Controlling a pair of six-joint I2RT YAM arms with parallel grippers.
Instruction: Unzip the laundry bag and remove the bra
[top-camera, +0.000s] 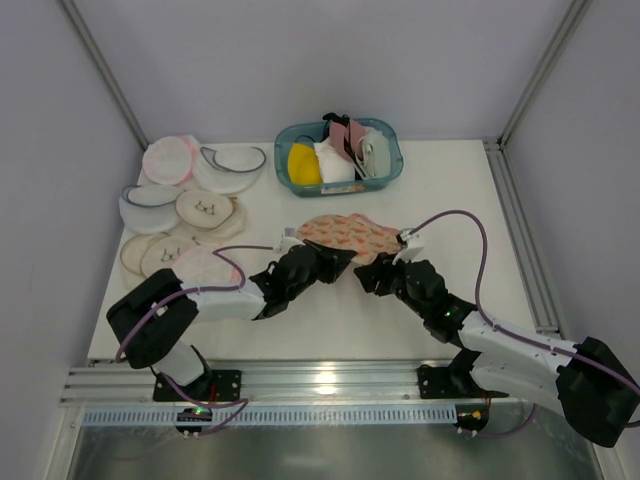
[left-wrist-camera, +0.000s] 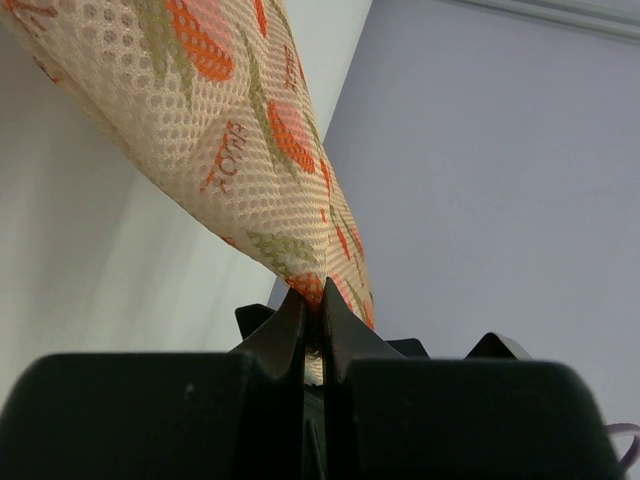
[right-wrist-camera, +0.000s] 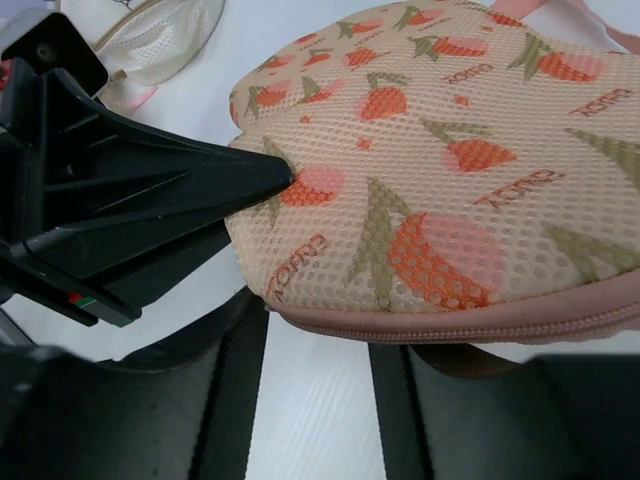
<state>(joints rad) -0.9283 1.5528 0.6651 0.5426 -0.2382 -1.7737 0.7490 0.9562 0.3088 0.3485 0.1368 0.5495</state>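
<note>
The laundry bag (left-wrist-camera: 220, 130) is pinched by L hand (left-wrist-camera: 312, 300), mesh only; R hand (right-wrist-camera: 318, 400) held part-open at zip trim (right-wrist-camera: 450, 325). If trim alone is nipped, bag gets dragged, not unzipped.

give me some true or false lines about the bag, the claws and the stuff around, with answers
1. The left claw is pinched shut on the laundry bag. True.
2. The right claw is clamped on the pink zipper trim. False: its jaws stand apart, just under that edge.
3. The stretch of zipper in the right wrist view is zipped shut. True.
4. The teal basket sits at the near edge by the arm bases. False: it is at the far side of the table.
5. The round pouches lie on the left part of the table. True.
</note>
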